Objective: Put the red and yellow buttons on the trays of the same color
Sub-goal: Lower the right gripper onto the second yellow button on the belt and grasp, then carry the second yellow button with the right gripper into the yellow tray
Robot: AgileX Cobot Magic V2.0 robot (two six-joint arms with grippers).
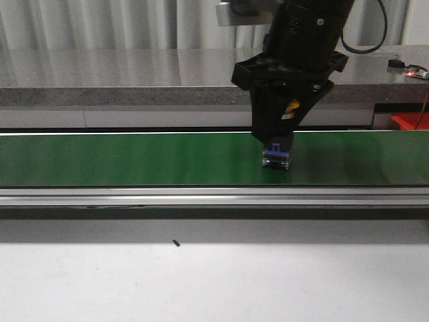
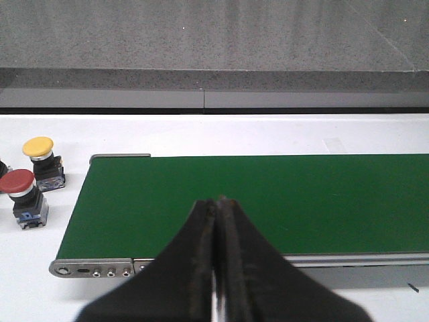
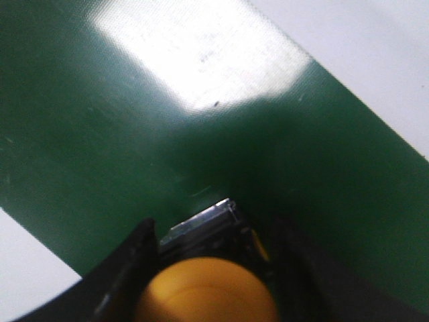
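My right gripper [image 1: 276, 149] hangs over the green conveyor belt [image 1: 134, 159], shut on a yellow button [image 3: 204, 292]. The button's blue and metal base [image 1: 276, 158] sits at or just above the belt surface. In the right wrist view my right gripper [image 3: 214, 235] has its black fingers [image 3: 137, 248] on both sides of the yellow cap. My left gripper [image 2: 218, 202] is shut and empty, held high short of the near edge of the belt [image 2: 268, 194]. A second yellow button [image 2: 40, 159] and a red button [image 2: 21, 194] stand on the white table beside the belt's end. No tray is clearly in view.
A grey counter [image 1: 134, 67] runs behind the belt. A red shape [image 1: 410, 121] shows at the far right edge; I cannot tell what it is. The belt's metal rail [image 1: 201, 196] borders the white table [image 1: 201, 282], where a small black screw [image 1: 176, 243] lies.
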